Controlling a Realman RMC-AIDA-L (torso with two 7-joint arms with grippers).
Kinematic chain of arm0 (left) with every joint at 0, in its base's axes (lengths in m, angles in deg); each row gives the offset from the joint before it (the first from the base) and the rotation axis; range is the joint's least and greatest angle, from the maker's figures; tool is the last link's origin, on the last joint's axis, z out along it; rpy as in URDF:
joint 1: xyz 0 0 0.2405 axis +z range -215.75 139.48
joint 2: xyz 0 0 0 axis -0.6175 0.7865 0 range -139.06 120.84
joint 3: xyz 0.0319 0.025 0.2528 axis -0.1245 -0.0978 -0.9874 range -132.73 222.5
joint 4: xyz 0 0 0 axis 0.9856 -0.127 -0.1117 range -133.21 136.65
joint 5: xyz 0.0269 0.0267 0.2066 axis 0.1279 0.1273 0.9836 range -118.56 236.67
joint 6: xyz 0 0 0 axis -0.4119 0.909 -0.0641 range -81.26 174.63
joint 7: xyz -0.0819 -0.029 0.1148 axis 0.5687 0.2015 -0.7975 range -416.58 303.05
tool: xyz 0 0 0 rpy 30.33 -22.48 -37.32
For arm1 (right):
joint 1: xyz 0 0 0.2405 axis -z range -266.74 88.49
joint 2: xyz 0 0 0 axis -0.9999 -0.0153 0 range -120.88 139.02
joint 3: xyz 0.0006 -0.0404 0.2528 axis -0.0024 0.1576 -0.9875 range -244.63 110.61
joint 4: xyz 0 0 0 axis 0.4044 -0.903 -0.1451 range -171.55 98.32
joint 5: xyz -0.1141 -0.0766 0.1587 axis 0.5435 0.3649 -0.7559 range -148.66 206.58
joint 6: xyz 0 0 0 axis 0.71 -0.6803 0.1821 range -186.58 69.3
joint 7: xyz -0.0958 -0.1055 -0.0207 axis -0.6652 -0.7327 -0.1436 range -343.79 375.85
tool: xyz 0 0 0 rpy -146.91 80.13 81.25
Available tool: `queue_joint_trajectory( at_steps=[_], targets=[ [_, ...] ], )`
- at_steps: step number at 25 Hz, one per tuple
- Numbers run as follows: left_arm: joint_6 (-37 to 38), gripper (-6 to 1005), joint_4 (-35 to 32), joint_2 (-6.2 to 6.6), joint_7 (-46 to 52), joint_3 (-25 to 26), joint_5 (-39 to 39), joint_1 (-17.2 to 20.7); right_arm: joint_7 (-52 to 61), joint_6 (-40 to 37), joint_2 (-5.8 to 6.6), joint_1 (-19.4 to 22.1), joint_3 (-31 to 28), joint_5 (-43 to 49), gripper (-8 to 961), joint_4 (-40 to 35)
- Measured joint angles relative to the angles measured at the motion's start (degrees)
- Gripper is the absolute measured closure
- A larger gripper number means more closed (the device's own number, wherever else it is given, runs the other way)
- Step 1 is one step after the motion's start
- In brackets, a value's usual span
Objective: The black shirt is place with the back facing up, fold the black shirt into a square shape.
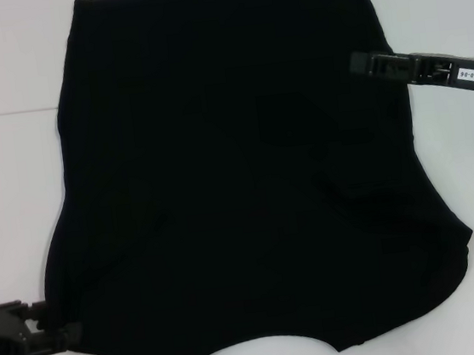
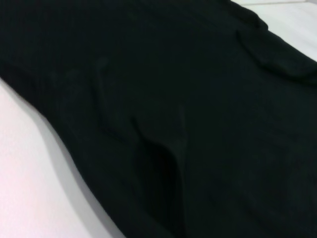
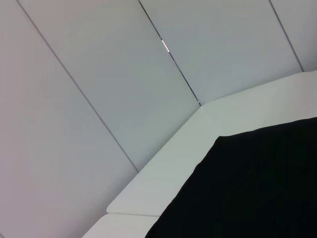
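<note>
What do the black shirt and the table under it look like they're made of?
The black shirt looks like soft matte knit cloth, likely cotton: it lies limp, with creases and no shine in the left wrist view. The table looks like a hard, smooth white board with a faint seam; the exact material is unclear.

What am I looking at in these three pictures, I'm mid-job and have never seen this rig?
A two-armed robot is working at a white table. The head view looks down from the robot's head: the black shirt lies spread out, neckline nearest the robot. The left gripper sits at the shirt's near left corner; it is not gripping the cloth yet. The right gripper reaches in at the far right edge, and it is empty. The left wrist view shows wrinkled shirt fabric up close. The right wrist view shows the shirt's edge, the table and a panelled wall.
</note>
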State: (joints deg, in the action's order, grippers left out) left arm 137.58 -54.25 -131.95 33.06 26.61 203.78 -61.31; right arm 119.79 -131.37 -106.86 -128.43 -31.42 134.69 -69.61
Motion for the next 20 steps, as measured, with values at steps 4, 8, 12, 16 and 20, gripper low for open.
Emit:
queue_joint_trajectory(
  at_steps=[4, 8, 12, 16, 20],
  targets=[
    [0.0, 270, 0.5, 0.3, 0.6, 0.0, 2.0, -0.6, 0.0, -0.1, 0.01, 0.0, 0.0, 0.0, 394, -0.1],
    [0.0, 345, 0.5, 0.27, 0.6, 0.0, 1.9, -0.7, 0.0, -0.2, -0.03, 0.0, 0.0, 0.0, 394, -0.2],
    [-0.2, 420, 0.5, 0.24, 0.6, 0.0, 1.9, -0.9, -0.1, -0.2, -0.05, 0.1, 0.0, 0.0, 395, -0.2],
    [-0.7, 557, 0.5, 0.23, 0.6, 0.0, 1.9, -0.9, -0.1, -0.2, -0.04, 0.2, 0.0, 0.0, 395, -0.1],
    [-0.5, 721, 0.5, 0.19, 1.3, 0.0, 1.9, -1.3, -0.1, -0.1, 0.11, 0.3, 0.0, 0.1, 395, 0.0]
  ],
)
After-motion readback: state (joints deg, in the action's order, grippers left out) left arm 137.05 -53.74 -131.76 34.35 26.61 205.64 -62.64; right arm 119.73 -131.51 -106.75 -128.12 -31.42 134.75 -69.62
